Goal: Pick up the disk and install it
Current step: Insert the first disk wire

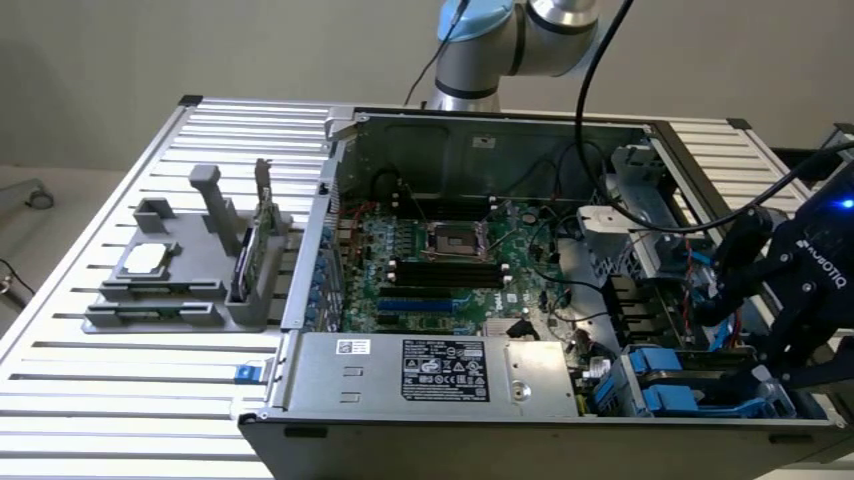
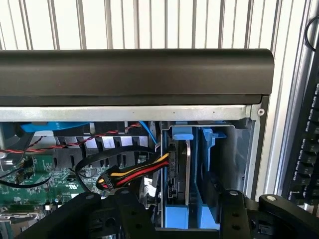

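The disk [image 2: 188, 172] stands on edge in the drive bay [image 2: 239, 164] at the near corner of the computer case [image 1: 441, 425], on the exterior view's right, its grey edge flanked by its blue carrier. In the wrist view the gripper [image 2: 172, 211] sits directly over this bay with its jaws apart, one black finger [image 2: 129, 209] on each side of the disk slot and neither touching the disk. In the exterior view the gripper [image 1: 801, 345] hangs above the same corner, beside a second blue carrier [image 1: 663, 378] lying in the case. A bundle of red, yellow and black wires [image 2: 134, 174] runs to a connector just beside the bay. Next along the near wall lies the power supply [image 1: 441, 368], grey with a black label. Behind it the green motherboard [image 1: 441, 265] covers the case floor, with an open processor socket [image 1: 451, 240] and dark memory slots [image 1: 434, 272]. On the counter [image 1: 134, 370], well apart from the case on the exterior view's left, a grey holder [image 1: 187, 285] carries a small square chip [image 1: 147, 258] and a thin dark card [image 1: 242, 262] on edge. At the far side, the arm [image 1: 514, 40] rises behind the case, with a black cable looping over the case to the gripper.
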{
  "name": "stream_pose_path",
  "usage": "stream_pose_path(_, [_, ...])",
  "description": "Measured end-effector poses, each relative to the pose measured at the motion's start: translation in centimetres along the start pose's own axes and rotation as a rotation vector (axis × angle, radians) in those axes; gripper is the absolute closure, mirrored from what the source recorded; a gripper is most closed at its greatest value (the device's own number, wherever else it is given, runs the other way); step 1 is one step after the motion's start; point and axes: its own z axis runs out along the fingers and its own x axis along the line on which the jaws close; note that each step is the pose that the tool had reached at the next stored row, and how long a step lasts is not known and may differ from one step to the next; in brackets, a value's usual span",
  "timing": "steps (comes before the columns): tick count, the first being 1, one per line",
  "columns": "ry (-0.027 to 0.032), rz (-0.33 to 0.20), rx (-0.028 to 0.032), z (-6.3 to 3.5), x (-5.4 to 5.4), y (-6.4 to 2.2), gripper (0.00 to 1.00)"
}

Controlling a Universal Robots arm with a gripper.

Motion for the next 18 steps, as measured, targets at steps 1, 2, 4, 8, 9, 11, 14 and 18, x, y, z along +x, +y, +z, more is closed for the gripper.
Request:
stream_pose_path(1, [-0.0001,0.001,0.0017,-0.07,0.0,-0.01,0.4])
stream_pose_path(2, [0.0001,0.001,0.0036,-0.14,0.0,-0.02,0.4])
stream_pose_path(4, [0.0001,0.002,0.0071,-0.3,0.0,-0.05,0.4])
stream_pose_path(8, [0.0005,0.006,0.0128,-0.66,-0.1,-0.11,0.4])
stream_pose_path(9, [0.0007,0.007,0.0139,-0.76,-0.1,-0.12,0.4])
stream_pose_path(11, [0.0012,0.009,0.0164,-0.98,-0.1,-0.16,0.4])
stream_pose_path(14, [0.0016,0.012,0.0194,-1.28,-0.2,-0.21,0.42])
stream_pose_path(18, [0.0024,0.017,0.0233,-1.65,-0.3,-0.27,0.49])
